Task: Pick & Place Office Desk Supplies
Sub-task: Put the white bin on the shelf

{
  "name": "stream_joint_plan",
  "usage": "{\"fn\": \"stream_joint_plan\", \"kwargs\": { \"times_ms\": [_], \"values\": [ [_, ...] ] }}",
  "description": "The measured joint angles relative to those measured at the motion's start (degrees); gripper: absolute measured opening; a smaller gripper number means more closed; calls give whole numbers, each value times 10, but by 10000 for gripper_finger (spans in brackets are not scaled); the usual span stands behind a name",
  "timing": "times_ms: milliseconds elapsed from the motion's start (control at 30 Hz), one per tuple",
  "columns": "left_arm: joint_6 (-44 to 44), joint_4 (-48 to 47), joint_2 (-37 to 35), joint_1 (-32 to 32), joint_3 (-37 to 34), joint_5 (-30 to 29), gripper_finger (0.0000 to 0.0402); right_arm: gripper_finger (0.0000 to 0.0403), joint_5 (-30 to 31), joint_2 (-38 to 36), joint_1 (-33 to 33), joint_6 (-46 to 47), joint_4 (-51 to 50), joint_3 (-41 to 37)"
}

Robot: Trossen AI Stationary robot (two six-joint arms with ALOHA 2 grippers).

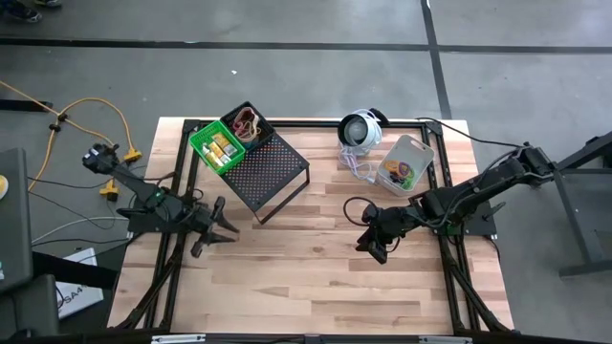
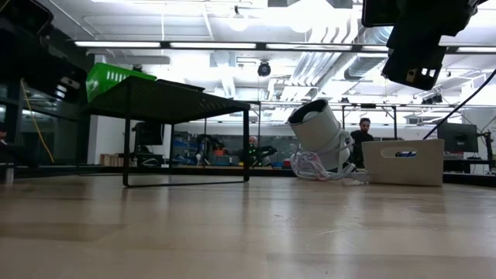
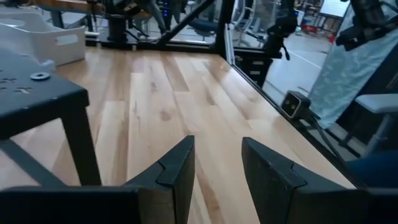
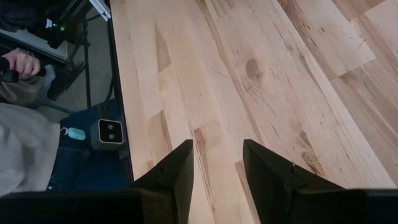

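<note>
A green bin (image 1: pixel 215 146) with little yellow pieces and a black bin (image 1: pixel 247 124) with coloured elastic loops sit on the far left part of a black mesh rack (image 1: pixel 273 177). The green bin (image 2: pixel 115 77) also shows in the low view. A pale grey bin (image 1: pixel 405 165) holding several loops rests on the table at the far right. My left gripper (image 1: pixel 222 223) hovers open near the rack's near left leg, with only bare wood between its fingers (image 3: pixel 180 165). My right gripper (image 1: pixel 372 247) stands open over the table's middle right, slanting down, nothing in it (image 4: pixel 217 152).
A round white-and-black device (image 1: pixel 361 130) with a coiled cord lies beside the grey bin. Bare wooden tabletop (image 1: pixel 306 277) spreads across the near half. A small camera (image 4: pixel 111 132) sits at the table's edge, and a seated person's hand (image 4: pixel 22 62) shows beyond it.
</note>
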Motion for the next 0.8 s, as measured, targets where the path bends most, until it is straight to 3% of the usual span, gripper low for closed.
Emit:
{"fn": "stream_joint_plan", "kwargs": {
  "times_ms": [433,800],
  "values": [
    [3,0,0,-10,-2,2,128,128,0,0,0,0,0,0],
    [72,-5,0,-10,-2,42,128,128,0,0,0,0,0,0]
  ]
}}
